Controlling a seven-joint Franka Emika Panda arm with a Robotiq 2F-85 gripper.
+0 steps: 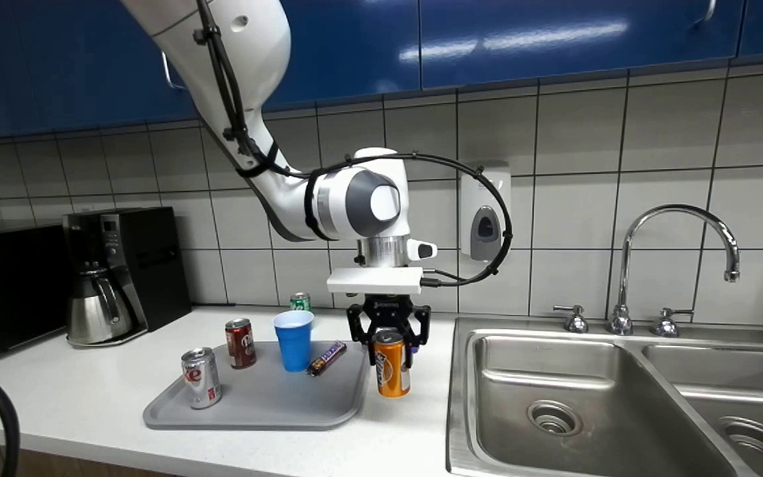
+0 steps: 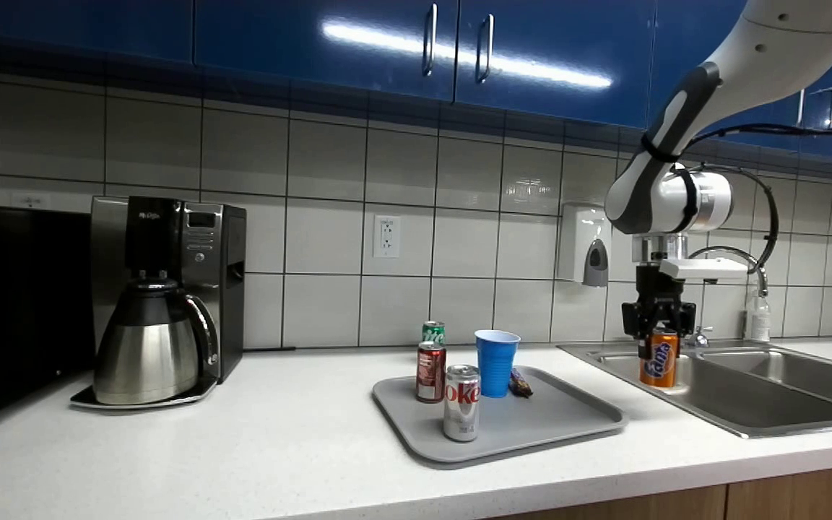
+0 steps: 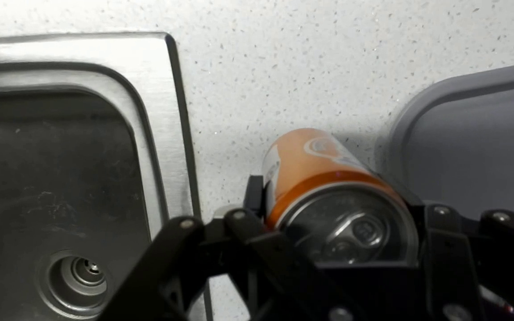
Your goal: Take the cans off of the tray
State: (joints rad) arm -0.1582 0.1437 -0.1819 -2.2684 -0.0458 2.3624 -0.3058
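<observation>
The gripper [image 1: 391, 361] is clamped around the orange can [image 2: 663, 365], which is roughly upright between the tray [image 1: 282, 401] and the sink [image 3: 163, 133]; whether its base touches the counter [image 1: 83, 397] I cannot tell. It has a silver-rimmed top with a pull tab, and an exterior view shows "Fanta". On the tray stand the silver can [image 2: 461, 415], with "oke" in red, and the red can [image 1: 240, 344], its lettering too small to read. A green can [image 1: 300, 302] is partly hidden behind the cup [image 1: 294, 341].

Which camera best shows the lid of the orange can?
The wrist view, looking down on most of the lid, with the pull tab visible. Both exterior views show the orange can from the side, held in the pincer, so little of its lid shows.
</observation>
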